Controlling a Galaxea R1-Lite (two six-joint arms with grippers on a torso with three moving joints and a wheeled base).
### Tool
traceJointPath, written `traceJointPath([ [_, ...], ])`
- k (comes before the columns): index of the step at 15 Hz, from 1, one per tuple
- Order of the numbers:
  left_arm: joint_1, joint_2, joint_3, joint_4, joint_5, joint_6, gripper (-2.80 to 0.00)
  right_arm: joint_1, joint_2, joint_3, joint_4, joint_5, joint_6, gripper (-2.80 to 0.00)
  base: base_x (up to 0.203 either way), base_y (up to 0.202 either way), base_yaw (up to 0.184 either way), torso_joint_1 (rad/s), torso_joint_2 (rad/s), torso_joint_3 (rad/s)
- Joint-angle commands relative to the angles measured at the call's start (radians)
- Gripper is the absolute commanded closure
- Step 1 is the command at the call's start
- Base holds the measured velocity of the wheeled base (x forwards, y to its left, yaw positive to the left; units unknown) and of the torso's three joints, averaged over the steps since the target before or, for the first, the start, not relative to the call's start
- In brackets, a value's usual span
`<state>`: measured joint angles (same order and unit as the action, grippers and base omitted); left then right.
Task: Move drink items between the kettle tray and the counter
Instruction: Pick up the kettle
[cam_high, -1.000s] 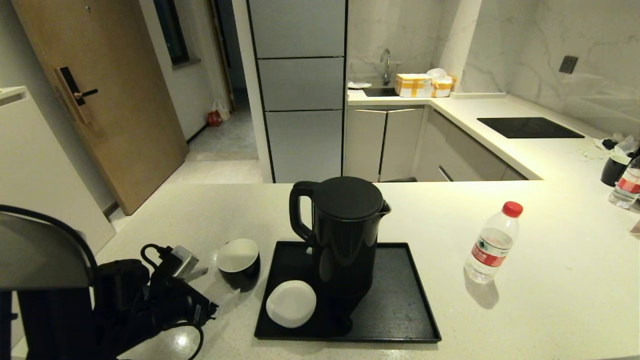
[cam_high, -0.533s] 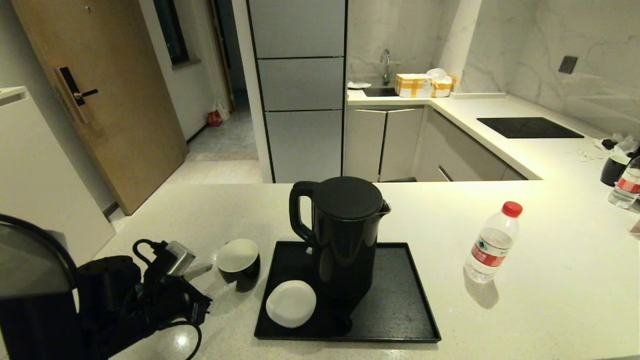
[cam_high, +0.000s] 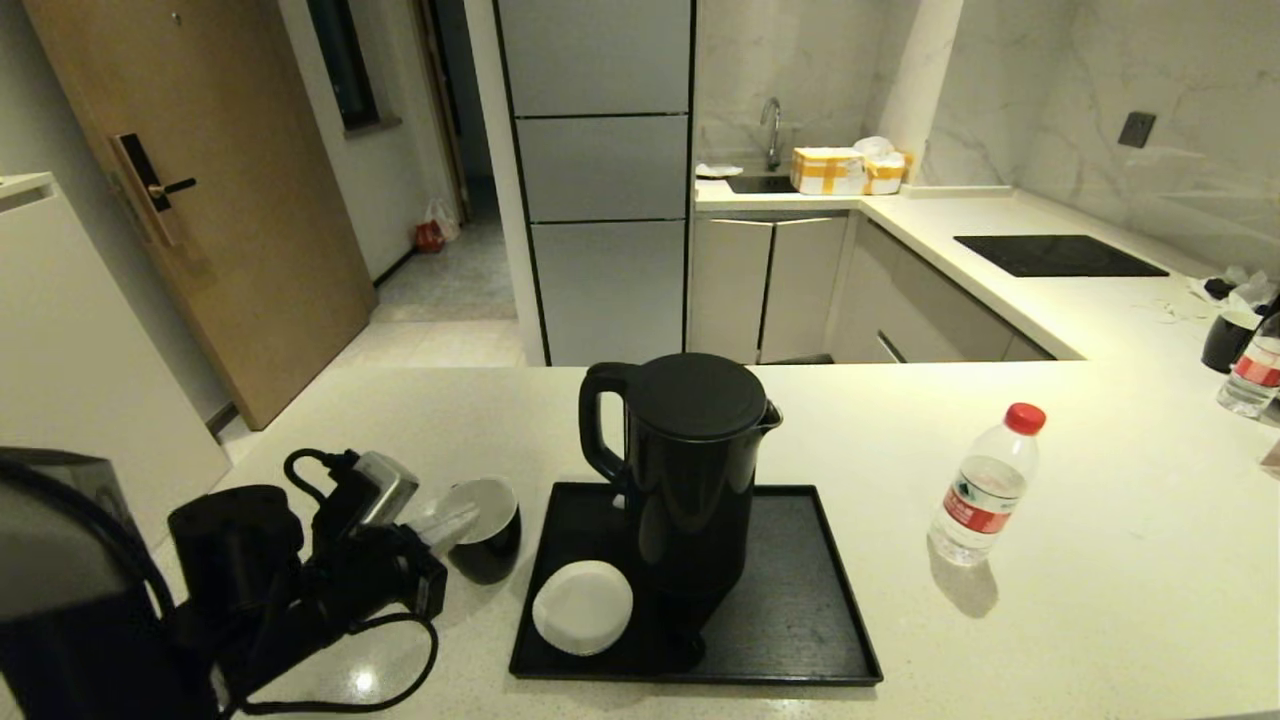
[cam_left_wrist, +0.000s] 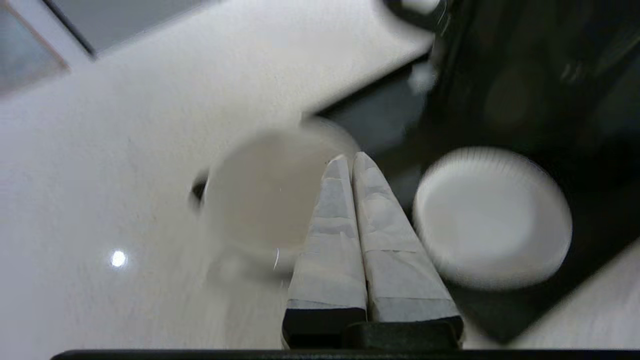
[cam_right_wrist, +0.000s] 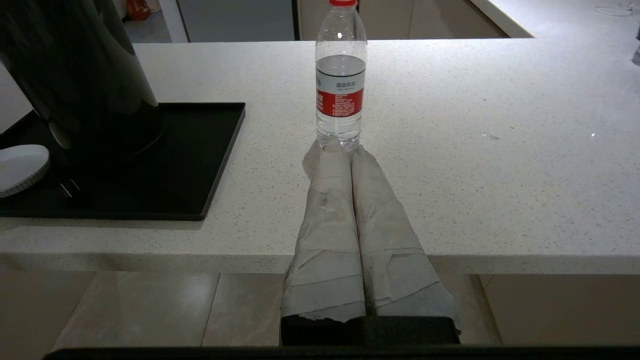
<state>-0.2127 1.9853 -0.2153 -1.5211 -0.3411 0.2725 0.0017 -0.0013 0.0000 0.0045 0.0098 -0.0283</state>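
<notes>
On my head view the tray (cam_high: 800, 620) holds two things: one kettle (cam_high: 690, 470), upright with its lid on, and one white saucer (cam_high: 582, 607) near the tray's front left corner. I cannot see into the kettle. One cup (cam_high: 490, 530) stands on the counter (cam_high: 1100, 560) just beside the tray's left edge; its white inside looks empty. One bottle (cam_high: 985, 490) stands upright on the counter, well right of the tray, partly filled with clear water and capped. A second cup (cam_high: 1228, 340) and a second bottle (cam_high: 1252, 372) sit at the far right edge of the counter. The left gripper (cam_left_wrist: 351, 161) is clenched, fingers pressed together with nothing between them; their tips lie over the cup's rim, and I cannot tell whether they touch it. The right gripper (cam_right_wrist: 340, 146) is likewise clenched and empty, low at the counter's near edge, pointing at the bottle.
</notes>
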Motion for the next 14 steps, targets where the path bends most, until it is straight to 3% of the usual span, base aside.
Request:
traceJointPath([
  [1,-0.064,0.019,-0.089,0.003,0.032,-0.020,0.00,0.000,0.001,0.000,0.000,-0.001,-0.001,0.00,0.000,0.000,0.000,0.000,0.00,0.000],
  [7,-0.132,0.022,-0.328,0.266,0.077,-0.035,0.00,0.000,0.001,0.000,0.000,0.001,-0.001,0.00,0.000,0.000,0.000,0.000,0.00,0.000],
  [8,-0.133,0.032,-0.368,0.295,0.077,-0.036,-2.80,0.000,0.001,0.000,0.000,-0.001,-0.001,0.00,0.000,0.000,0.000,0.000,0.00,0.000],
  [11,-0.134,0.081,-0.480,0.368,0.077,-0.037,-2.80,0.000,0.001,0.000,0.000,0.000,-0.001,0.00,0.000,0.000,0.000,0.000,0.00,0.000],
  [14,-0.141,0.159,-0.554,0.363,0.075,-0.037,-2.80,0.001,0.001,0.000,0.000,0.000,-0.001,0.00,0.000,0.000,0.000,0.000,0.00,0.000],
])
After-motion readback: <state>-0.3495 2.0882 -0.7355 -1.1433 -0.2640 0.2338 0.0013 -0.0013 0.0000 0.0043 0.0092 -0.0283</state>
